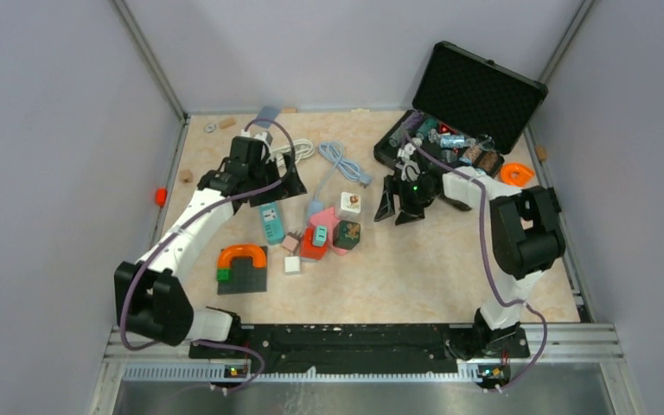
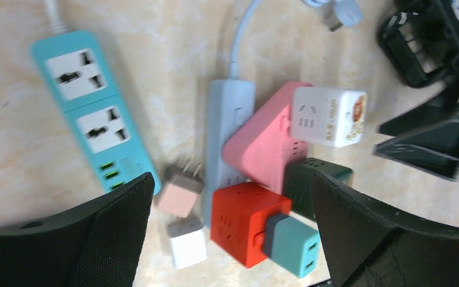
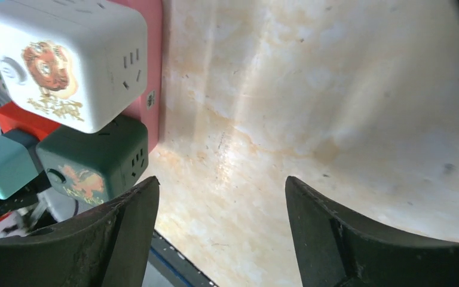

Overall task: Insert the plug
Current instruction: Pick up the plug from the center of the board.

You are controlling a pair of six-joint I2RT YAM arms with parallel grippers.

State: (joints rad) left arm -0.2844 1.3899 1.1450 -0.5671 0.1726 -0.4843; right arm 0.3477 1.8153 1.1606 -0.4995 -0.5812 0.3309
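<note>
My left end effector stands wide, its two black fingers well apart and closed on nothing; it hangs above the cluster of sockets in the middle of the counter. My right end effector is also parted and empty, over bare counter just beside that cluster.

The teal plug sits pushed into the top of the red cube socket; neither of my end effectors touches it. The red cube lies against a grey power strip on one side and a pink socket block behind it; a white cube socket rests on the pink block, and a dark green cube socket sits just beside the red one. A small pink plug and a small white charger lie loose near the grey strip; a teal power strip lies apart to the side.
</note>
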